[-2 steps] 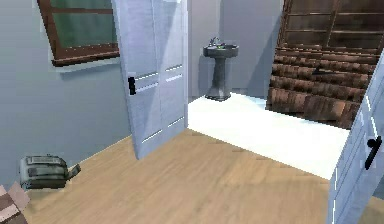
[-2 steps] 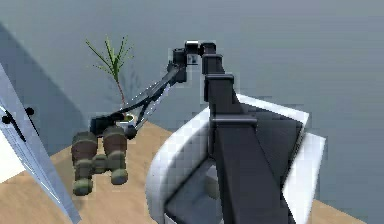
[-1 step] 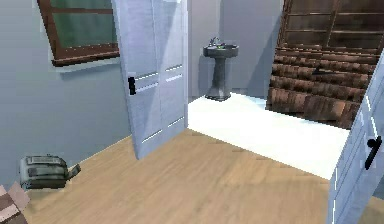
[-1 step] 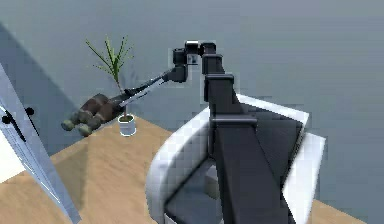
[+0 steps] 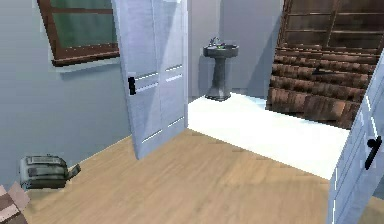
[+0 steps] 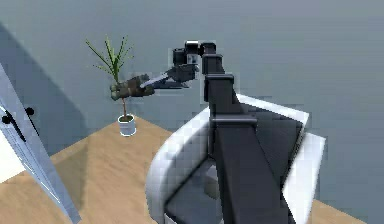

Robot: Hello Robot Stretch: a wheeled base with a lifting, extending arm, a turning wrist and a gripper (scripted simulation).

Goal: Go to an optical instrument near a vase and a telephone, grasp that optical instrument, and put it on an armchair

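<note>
- the gripper (image 6: 118, 91) is hanging out past the armchair's (image 6: 172, 160) front edge, at the level of the potted plant's (image 6: 112, 58) stem; the state of its fingers cannot be told from these pictures.
- a small dark-brown lump is sitting at the gripper's far end, but the plant is standing right behind it, so i cannot tell whether the gripper is holding anything. if it is the optical instrument, that is where the task's thing is; its shape is too small to name.
- the arm (image 6: 238, 125) is rising across the armchair's dark seat, so the robot is probably standing close against the chair in order to lower something onto the cushion. in my judgement the far end would need drawing in over the seat first.
- the plant is growing from a white pot (image 6: 126, 124) on the wooden floor (image 6: 100, 165), near the wall's foot and just beyond the armchair.
- ahead, a white door (image 5: 150, 70) is standing ajar beside a brown-framed window (image 5: 85, 30). past the door a pedestal sink (image 5: 220, 62) is standing on pale flooring, with a dark wooden cabinet (image 5: 325, 60) beside it.
- a grey-green backpack (image 5: 45, 172) is lying on the floor by the wall, towards the forward view's lower left corner.
- no brands, labels or writing are showing legibly.
</note>
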